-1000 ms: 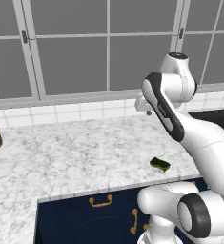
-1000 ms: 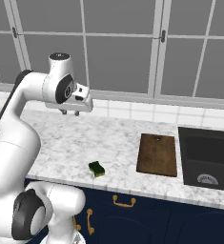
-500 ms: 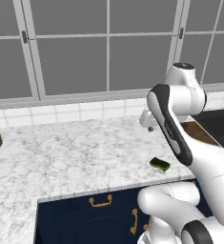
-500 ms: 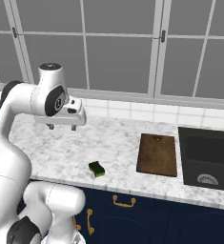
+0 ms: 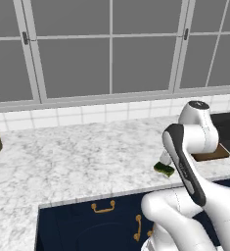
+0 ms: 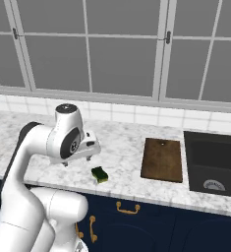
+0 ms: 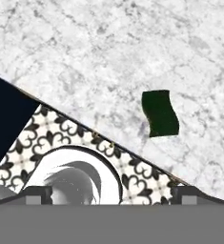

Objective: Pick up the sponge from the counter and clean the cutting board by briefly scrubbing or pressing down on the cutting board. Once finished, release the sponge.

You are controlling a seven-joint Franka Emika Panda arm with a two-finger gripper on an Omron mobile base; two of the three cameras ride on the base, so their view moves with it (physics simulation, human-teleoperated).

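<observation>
Hand view looks down on the small dark green wavy sponge (image 7: 160, 113), lying flat near the front edge of the white grey-veined marble surface (image 7: 108, 57). It is probably light, soft and squashy, so a grip across its short sides, low enough to catch the yellow-green layer, should hold without slipping. The brown wooden cutting board (image 6: 161, 159) lies well to its right, beside the dark sink (image 6: 214, 166). The pincer (image 6: 77, 161) hovers open just left of the sponge, holding nothing.

Grey-paned windows (image 6: 122, 49), white tiled backsplash (image 6: 136, 114), navy cabinets (image 5: 102, 220)
</observation>
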